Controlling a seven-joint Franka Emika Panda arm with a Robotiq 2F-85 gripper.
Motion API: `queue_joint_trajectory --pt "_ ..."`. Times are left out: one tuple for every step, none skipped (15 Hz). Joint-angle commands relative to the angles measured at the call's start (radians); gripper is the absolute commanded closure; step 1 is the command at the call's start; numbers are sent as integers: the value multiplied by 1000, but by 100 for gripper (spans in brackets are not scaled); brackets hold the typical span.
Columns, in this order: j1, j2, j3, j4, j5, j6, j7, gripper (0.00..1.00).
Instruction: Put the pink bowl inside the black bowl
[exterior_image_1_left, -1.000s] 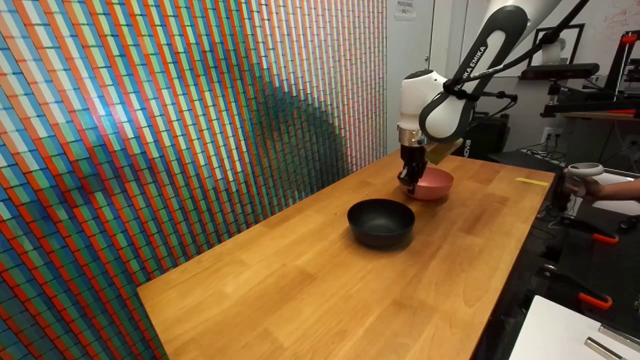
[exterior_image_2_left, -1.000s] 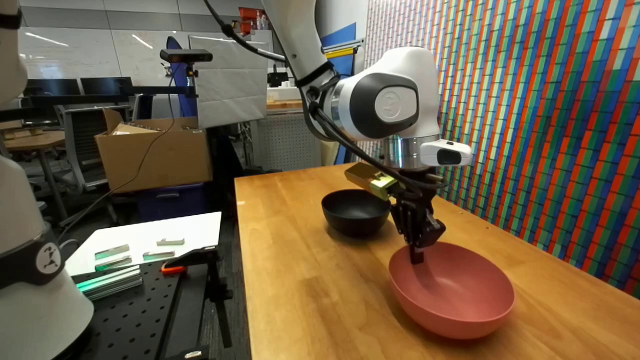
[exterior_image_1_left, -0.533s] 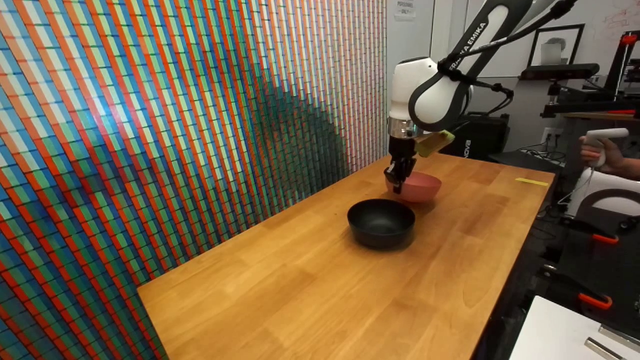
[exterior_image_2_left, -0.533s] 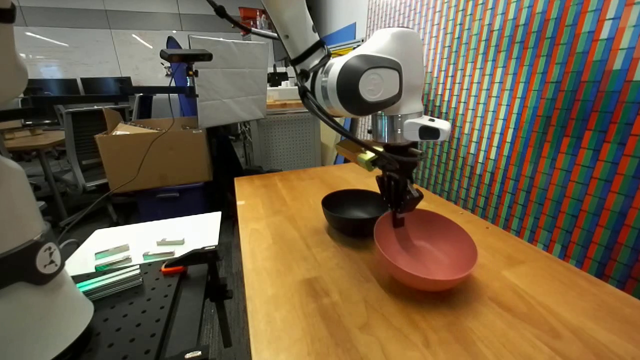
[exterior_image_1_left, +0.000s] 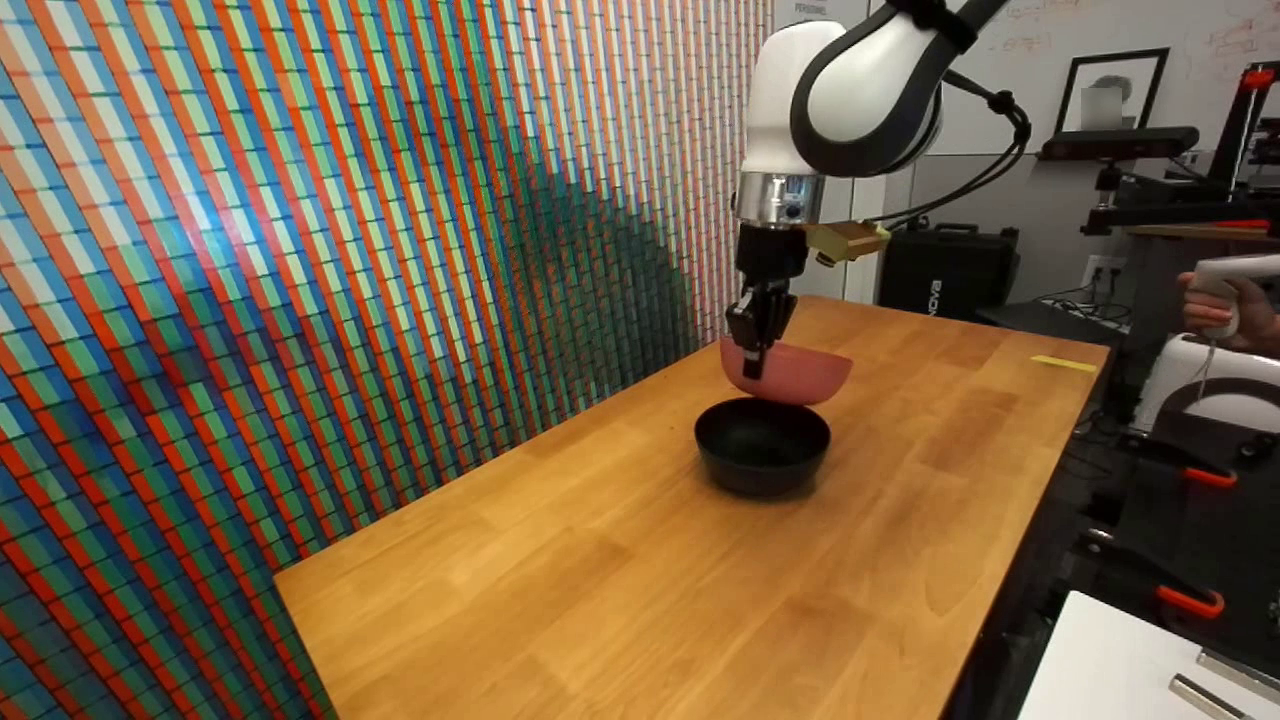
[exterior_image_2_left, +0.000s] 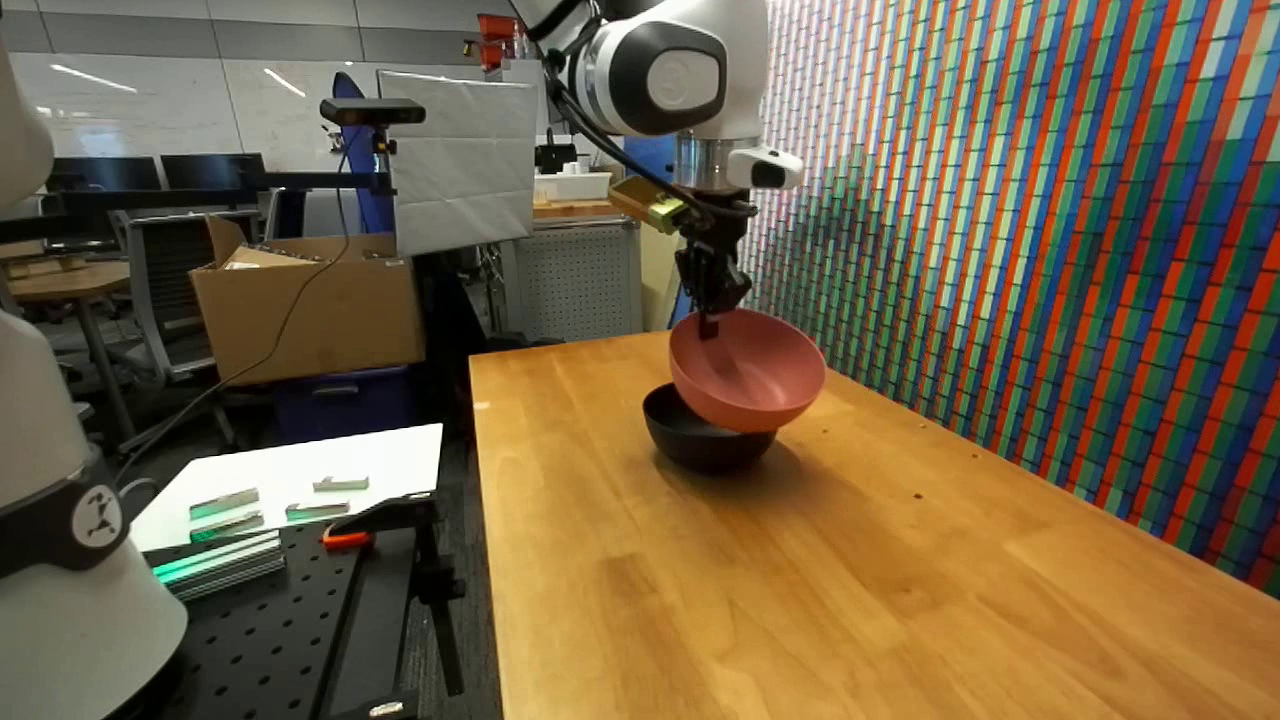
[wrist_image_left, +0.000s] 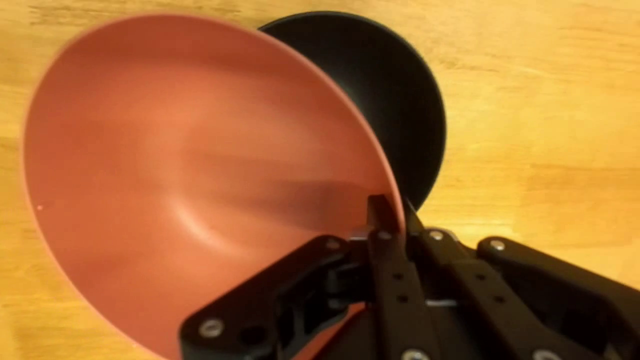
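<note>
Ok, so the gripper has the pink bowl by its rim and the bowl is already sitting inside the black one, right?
The pink bowl is not inside: an exterior view shows it held tilted, outside the black bowl, whose inside is in plain sight. The gripper does have it by the rim.

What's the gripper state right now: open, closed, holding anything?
Gripper: closed on the rim of the pink bowl, one finger inside and one outside; bowl hangs tilted.
</note>
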Motion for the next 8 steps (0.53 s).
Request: queue_joint_trajectory --pt "36 -36 7 -22 2 -7 -11 97" --pt "52 -27 2 -22 -22 10 3 97" --pt "71 -16 -6 -26 -54 34 17 97" --pt "83 -10 -9 -30 -78 49 24 97" --pt "99 6 -13 -31 -109 71 32 97" --pt "109 16 -16 -33 -132 86 35 97" --pt "123 32 -21 -32 -163 103 47 97" --pt "132 46 -24 -30 -182 114 51 97"
